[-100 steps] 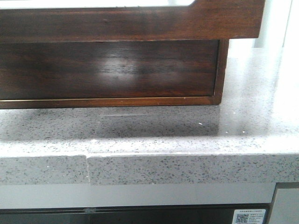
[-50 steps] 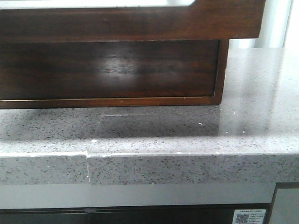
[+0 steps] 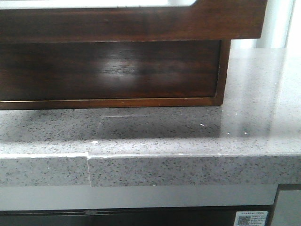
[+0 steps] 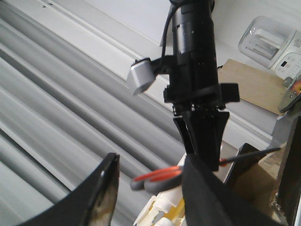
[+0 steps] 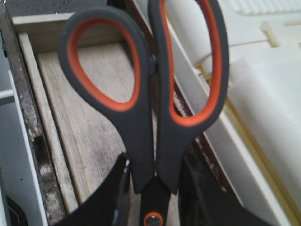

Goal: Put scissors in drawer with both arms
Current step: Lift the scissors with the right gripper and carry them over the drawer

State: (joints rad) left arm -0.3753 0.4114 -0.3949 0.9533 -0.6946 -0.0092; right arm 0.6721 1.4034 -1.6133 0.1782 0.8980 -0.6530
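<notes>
right gripper (image 5: 153, 188) clamped on scissors (image 5: 146, 94)

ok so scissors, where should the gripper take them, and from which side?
Grip the scissors at the narrow shank beside the orange pivot, coming from above, square to the flat face, fingers on the narrow outer edges. The loops flare wide; the neck is slim and parallel. The right gripper already appears closed there, loops free over the drawer.
</notes>
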